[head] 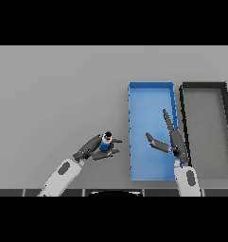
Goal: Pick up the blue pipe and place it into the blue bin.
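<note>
Head view: left hand (94, 149) just left of blue bin (151, 92), fingers and thumb curled round blue pipe (105, 143), pipe apparently lifted off grey table (54, 94), dark end up. Grasp judged secure for carry rightward over bin wall. Right hand (174, 142) idle above bin's right side, fingers straight, thumb spread, holding nothing. Dark bin (184, 111) adjoins blue bin on right; not target.

Left robot hand (94, 149) grips the blue pipe (105, 143) beside the blue bin (151, 94); right robot hand (174, 142) spread above it.
</note>
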### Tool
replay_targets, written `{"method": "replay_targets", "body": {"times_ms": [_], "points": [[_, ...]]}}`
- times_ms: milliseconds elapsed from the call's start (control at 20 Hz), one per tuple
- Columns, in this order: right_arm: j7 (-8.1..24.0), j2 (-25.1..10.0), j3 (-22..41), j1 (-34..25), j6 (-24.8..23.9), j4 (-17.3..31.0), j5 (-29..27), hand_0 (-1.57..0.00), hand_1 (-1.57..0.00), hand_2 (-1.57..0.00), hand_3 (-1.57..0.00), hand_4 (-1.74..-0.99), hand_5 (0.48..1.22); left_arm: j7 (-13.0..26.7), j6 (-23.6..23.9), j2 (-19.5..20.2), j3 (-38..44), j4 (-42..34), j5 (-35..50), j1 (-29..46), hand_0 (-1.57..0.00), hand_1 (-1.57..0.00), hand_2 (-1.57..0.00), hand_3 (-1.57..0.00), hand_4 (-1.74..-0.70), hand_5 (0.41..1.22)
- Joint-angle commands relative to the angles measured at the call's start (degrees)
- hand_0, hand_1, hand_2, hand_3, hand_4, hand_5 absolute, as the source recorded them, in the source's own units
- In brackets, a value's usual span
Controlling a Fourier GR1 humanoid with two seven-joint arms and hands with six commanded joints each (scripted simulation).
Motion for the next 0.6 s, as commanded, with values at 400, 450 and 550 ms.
{"method": "replay_targets", "body": {"times_ms": [400, 450, 550], "points": [[-0.3, -0.7, 0.1, -0.1, -0.6, 0.4, 1.6, 0.0, 0.0, 0.0, 0.0, -1.138, 0.552, -2.5, 0.9, -3.4, 1.3, -6.5, -0.3, -2.0, -1.55, -1.55, -1.55, -1.55, -1.48, 1.213], [0.1, -0.6, -0.2, -0.4, -0.3, 0.4, 0.9, 0.0, 0.0, 0.0, 0.0, -1.138, 0.555, -1.2, 0.9, -3.3, 1.4, -7.4, -0.5, -2.5, -1.55, -1.55, -1.56, -1.55, -1.48, 1.215], [-0.6, -0.6, 0.2, 0.3, -0.7, 0.1, 1.6, 0.0, 0.0, 0.0, 0.0, -1.129, 0.561, 0.2, 0.4, -3.4, 1.5, -8.5, -1.0, -3.4, -1.56, -1.56, -1.56, -1.56, -1.47, 1.217]]}}
